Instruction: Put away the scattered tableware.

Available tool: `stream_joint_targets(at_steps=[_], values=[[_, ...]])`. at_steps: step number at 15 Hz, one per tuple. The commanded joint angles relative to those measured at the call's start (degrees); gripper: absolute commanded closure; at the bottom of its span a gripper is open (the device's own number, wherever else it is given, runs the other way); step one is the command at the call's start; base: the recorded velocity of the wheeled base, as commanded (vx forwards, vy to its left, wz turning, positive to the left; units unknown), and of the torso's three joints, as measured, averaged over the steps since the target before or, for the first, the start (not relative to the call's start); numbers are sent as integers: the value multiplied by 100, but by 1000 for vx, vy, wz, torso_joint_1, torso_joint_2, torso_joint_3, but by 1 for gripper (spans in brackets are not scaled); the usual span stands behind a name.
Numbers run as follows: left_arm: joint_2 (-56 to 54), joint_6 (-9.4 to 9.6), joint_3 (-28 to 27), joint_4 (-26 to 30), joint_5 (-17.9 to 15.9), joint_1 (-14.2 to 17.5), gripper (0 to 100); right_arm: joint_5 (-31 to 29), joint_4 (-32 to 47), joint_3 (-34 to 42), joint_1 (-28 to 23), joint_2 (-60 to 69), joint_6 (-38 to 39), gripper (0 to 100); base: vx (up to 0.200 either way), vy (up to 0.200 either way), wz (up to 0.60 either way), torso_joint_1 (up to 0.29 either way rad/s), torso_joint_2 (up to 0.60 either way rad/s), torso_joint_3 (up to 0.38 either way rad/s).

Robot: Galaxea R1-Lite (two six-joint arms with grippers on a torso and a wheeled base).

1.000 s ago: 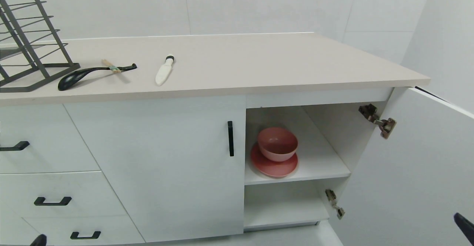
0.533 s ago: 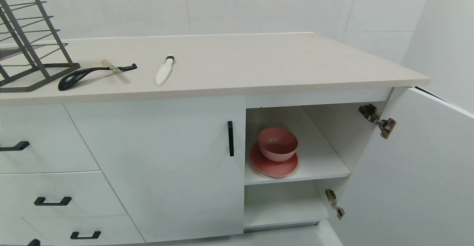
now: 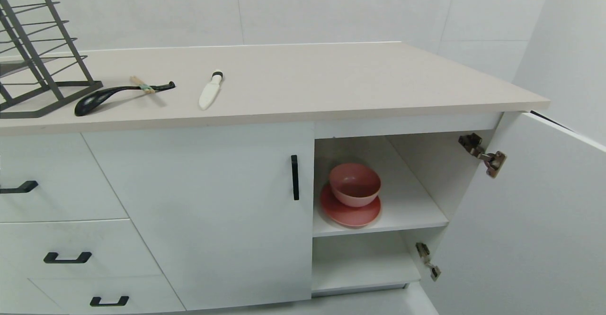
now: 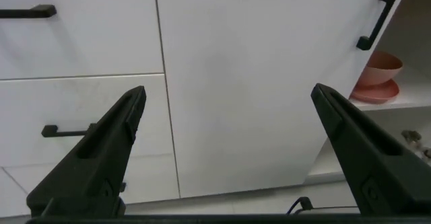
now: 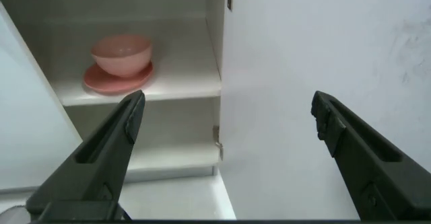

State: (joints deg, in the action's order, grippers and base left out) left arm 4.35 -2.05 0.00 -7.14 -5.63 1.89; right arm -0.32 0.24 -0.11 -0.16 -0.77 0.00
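Note:
A pink bowl (image 3: 355, 184) sits on a pink plate (image 3: 349, 213) on the upper shelf of the open cabinet; the bowl (image 5: 121, 54) and the plate (image 5: 111, 80) also show in the right wrist view, and the bowl (image 4: 382, 67) in the left wrist view. On the counter lie a black ladle (image 3: 111, 96), a pair of chopsticks (image 3: 142, 85) across its handle, and a white knife (image 3: 210, 90). My left gripper (image 4: 229, 99) is open, low before the closed cabinet door. My right gripper (image 5: 225, 106) is open, low before the open door's inner face.
A dark wire rack (image 3: 35, 49) stands at the counter's left end. The cabinet's right door (image 3: 530, 215) is swung wide open. The left door (image 3: 208, 211) with a black handle (image 3: 294, 177) is closed. Drawers (image 3: 61, 182) with black pulls are on the left.
Both gripper tips at the head view's lower corners have dropped out of that view. The tableware has not moved.

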Motion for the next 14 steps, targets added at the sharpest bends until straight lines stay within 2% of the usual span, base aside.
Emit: stream_joint_targets(at_steps=[1,3,4,5,11,14], values=[[-66,11,0,336,9,13,0,5,2,2,7,68,26,0,0,0,0,0,0,0],[-75,47,0,451,80,13,0,5,2,2,7,68,26,0,0,0,0,0,0,0],[-66,73,0,626,326,13,0,5,2,2,7,68,18,0,0,0,0,0,0,0],[-75,55,0,758,379,4,0,5,2,2,7,68,18,0,0,0,0,0,0,0],[-75,73,0,706,379,-4,0,-3,2,2,7,68,18,0,0,0,0,0,0,0],[-75,82,0,706,387,-4,0,-3,2,2,7,68,18,0,-200,0,0,7,2,-1]])
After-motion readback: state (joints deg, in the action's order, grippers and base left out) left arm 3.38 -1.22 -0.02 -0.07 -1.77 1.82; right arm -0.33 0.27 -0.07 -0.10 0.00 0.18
